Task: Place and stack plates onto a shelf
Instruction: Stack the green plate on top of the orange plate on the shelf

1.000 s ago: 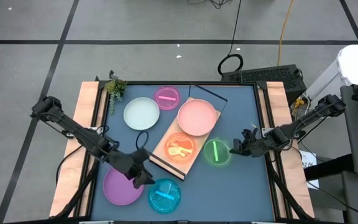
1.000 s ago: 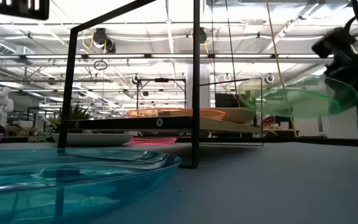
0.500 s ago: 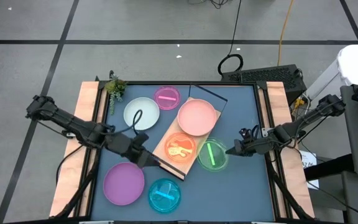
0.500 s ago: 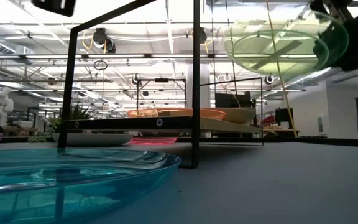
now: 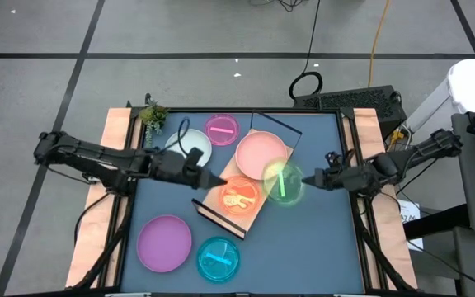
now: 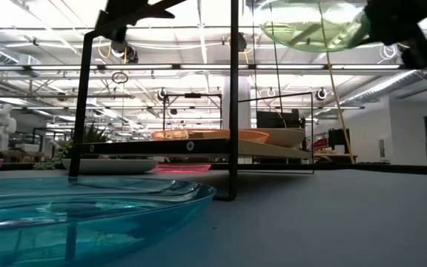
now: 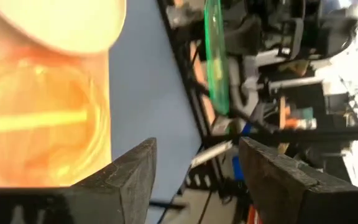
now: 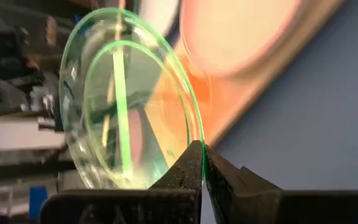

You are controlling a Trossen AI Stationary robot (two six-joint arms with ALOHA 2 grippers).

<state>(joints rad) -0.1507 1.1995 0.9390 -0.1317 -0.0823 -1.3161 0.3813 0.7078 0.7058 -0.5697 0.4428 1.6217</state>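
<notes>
I count two plates on the shelf (image 5: pixel 213 206): salmon (image 5: pixel 260 154), orange (image 5: pixel 237 196). Right gripper (image 5: pixel 313 179) pinches green (image 5: pixel 282 183) by its rim, airborne over shelf edge. Left gripper (image 5: pixel 213 179) agape, empty, beside orange. Purple (image 5: pixel 164 242), white (image 5: pixel 190 143), blue (image 5: pixel 218 258), sm. pink (image 5: pixel 221 129) wait on table.

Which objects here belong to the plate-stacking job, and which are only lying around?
Job:
- translucent green plate, held in the right end effector
- light wooden shelf, carrying the translucent orange plate and salmon pink plate
- purple plate
- translucent blue plate
- translucent pink plate
- pale plate

Lying around:
- small green plant
- black cable loop
</notes>
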